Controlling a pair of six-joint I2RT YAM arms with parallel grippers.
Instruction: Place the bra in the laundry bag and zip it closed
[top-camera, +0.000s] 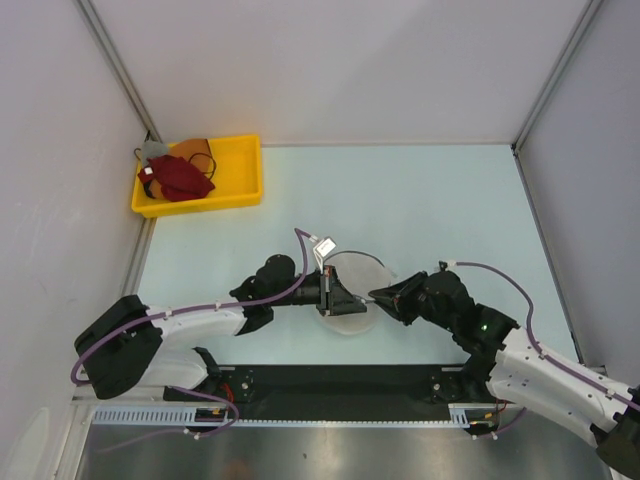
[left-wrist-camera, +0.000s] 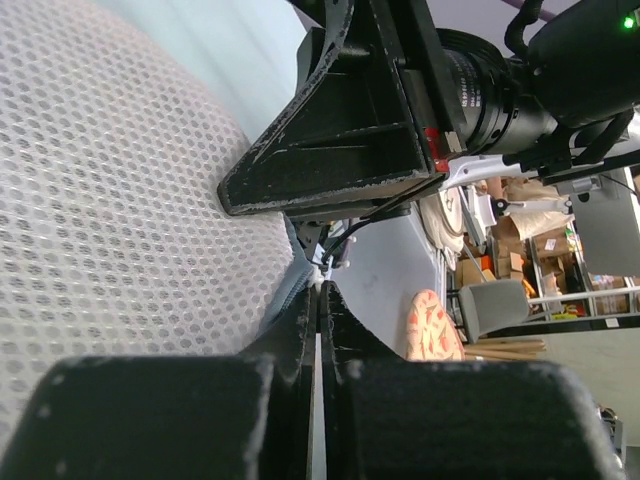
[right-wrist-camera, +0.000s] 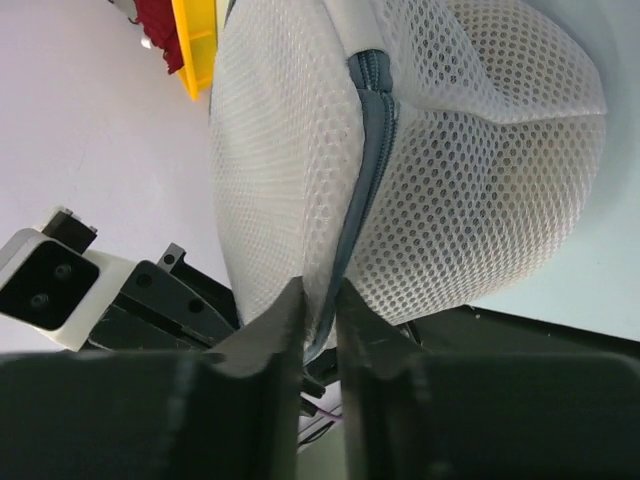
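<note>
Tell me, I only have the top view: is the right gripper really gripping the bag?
Observer: Yes. The right wrist view shows the right gripper pinched on the bag's grey zip seam.
Operator: And the left?
Observer: The left wrist view shows the left gripper shut at the bag's edge, just under the right gripper; what it pinches, if anything, is too small to tell.
Operator: Is the zip closed?
Observer: The stretch facing the right wrist camera looks closed; the rest is out of view.

On tabletop (top-camera: 440, 210): laundry bag (top-camera: 356, 283) centre, between left hand (top-camera: 345, 298) and right hand (top-camera: 376, 296); bin (top-camera: 246, 165) far-left corner, clothes (top-camera: 180, 177) inside.
</note>
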